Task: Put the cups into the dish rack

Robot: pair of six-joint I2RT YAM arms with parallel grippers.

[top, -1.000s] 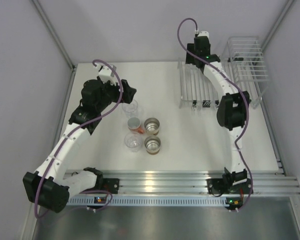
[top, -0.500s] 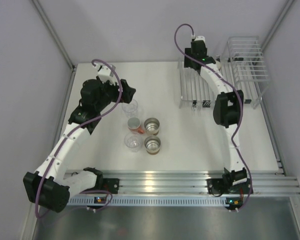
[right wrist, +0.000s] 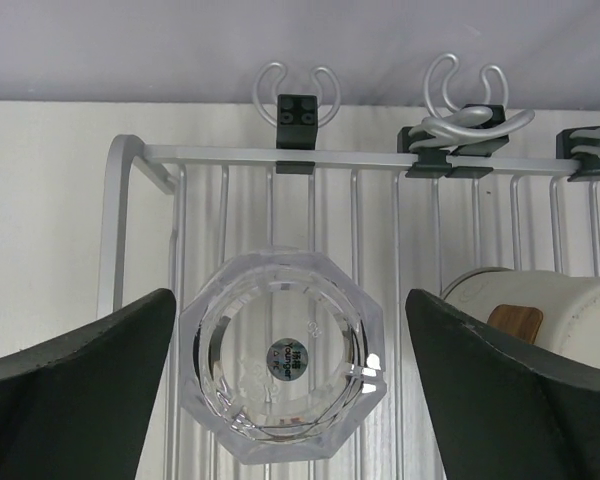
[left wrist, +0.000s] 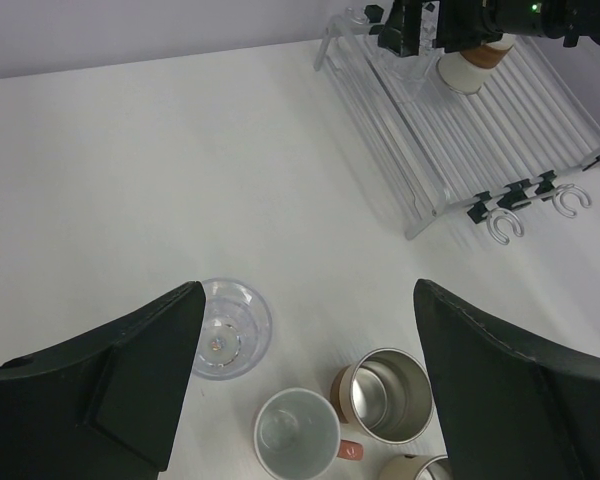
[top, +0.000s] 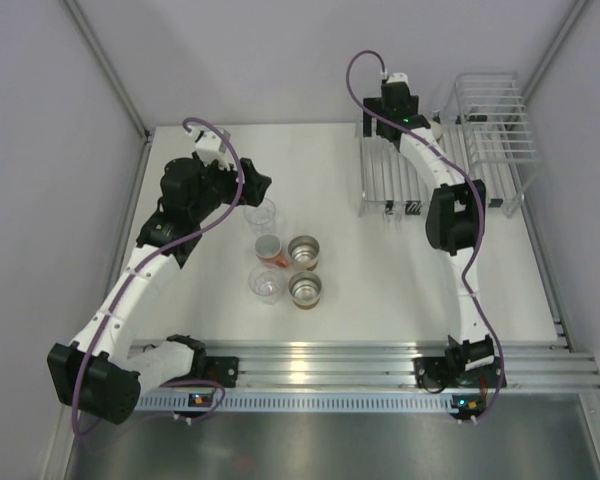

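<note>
The white counter [top: 380,290] carries everything I am working with. At its far right stands the dish rack [top: 380,175], white wire, with its low flat bars on the left and its taller basket [top: 495,135] on the right. My right arm [top: 452,215] reaches over the flat bars to their far end. My left arm [top: 130,290] bends over the left half of the counter.

My right jaws stand spread wide, one on each flank of a clear cup [right wrist: 282,355] that sits on the flat bars. A narrow gap shows on its right. On its left the jaw is so near that I cannot tell whether it touches. Just beside it on the bars rests a cream-based cup [right wrist: 540,310] with a brown patch showing.

My left jaws are spread wide too and pinch nothing. They hang above a second clear cup [left wrist: 225,325] that stands upright on the counter. Near it, toward my bases, stand the salmon-orange cup [left wrist: 297,432] and a brown cup [left wrist: 385,390] with a shiny metal inside, close side by side. Seen from above, a third clear cup [top: 266,283] and another brown cup [top: 304,289] stand nearest my bases. That makes five cups on the counter and two in the rack.
</note>
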